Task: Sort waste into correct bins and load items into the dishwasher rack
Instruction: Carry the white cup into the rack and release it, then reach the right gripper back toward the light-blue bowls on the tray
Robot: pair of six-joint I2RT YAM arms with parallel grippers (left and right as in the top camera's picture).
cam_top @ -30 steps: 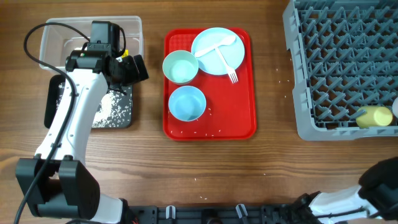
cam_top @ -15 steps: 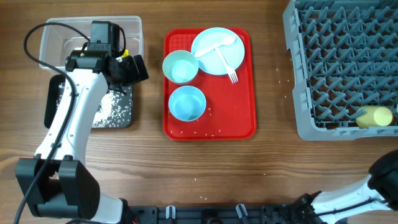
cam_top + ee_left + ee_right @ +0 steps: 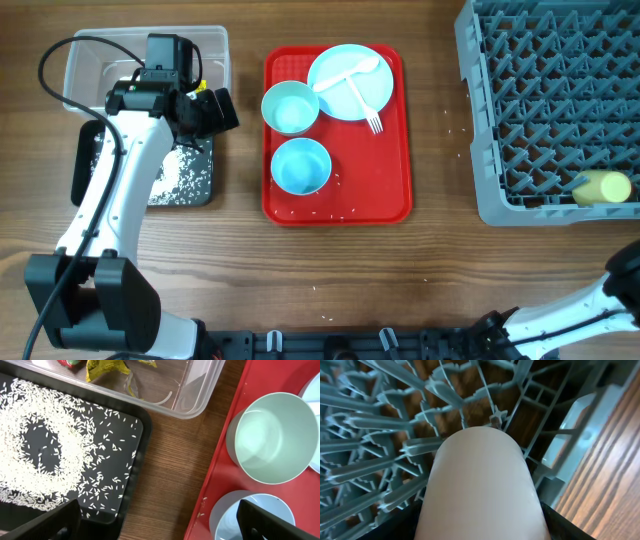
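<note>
While the yellow cup (image 3: 600,187) lies on its side in the near right corner of the dishwasher rack (image 3: 478,150), the right claw (image 3: 480,532) holds a white cup; loading seems to be in hand; the left claw (image 3: 160,515) hangs spread wide between the black tub (image 3: 144,450) of rice (image 3: 12,450) and the red tray (image 3: 215,480); the next move likely calls for a clean release, then a bowl (image 3: 272,435).

Between the red tray (image 3: 372,182) and the rack (image 3: 480,150) I have a wide lane of bare table (image 3: 440,200), and the near strip in front of the tray is open too. On the left, only a narrow strip of wood parts the black tub (image 3: 145,445) from the tray. The white cup (image 3: 480,485) fills the gap between my right fingers (image 3: 567,527), with the rack's pegs close beyond.
</note>
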